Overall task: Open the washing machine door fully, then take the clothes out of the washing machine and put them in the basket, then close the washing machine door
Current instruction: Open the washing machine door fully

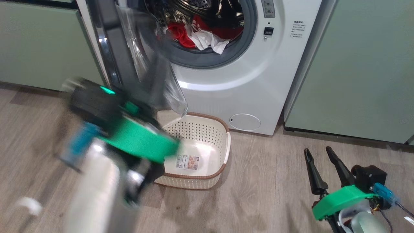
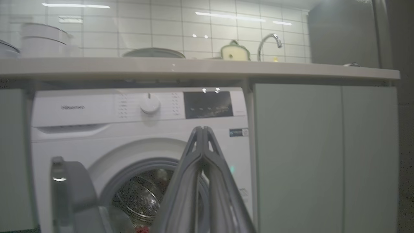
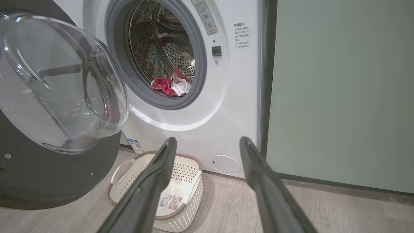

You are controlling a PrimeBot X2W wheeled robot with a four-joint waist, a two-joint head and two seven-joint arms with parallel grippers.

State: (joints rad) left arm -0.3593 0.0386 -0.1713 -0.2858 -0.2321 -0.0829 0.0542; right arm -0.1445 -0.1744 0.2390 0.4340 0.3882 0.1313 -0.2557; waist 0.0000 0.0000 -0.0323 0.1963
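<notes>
The white washing machine (image 1: 258, 74) stands with its door (image 1: 110, 51) swung out to the left, glass bowl (image 1: 155, 64) bulging toward me. Red and white clothes (image 1: 200, 34) lie at the drum's front lip, also seen as clothes (image 3: 169, 85) in the right wrist view. The cream basket (image 1: 226, 145) sits on the floor below the door and holds only its label. My left gripper (image 1: 160, 64) is blurred in front of the door glass; its fingers (image 2: 202, 127) are pressed together with nothing between them. My right gripper (image 1: 318, 155) hangs open low at the right, apart from everything.
Pale green cabinets (image 1: 355, 64) flank the machine on both sides. The floor is wood-look planks (image 1: 258, 194). A countertop (image 2: 194, 66) with a tap (image 2: 268, 40) and dishes runs above the machine. The open door (image 3: 38, 161) overhangs the basket's (image 3: 176, 221) left side.
</notes>
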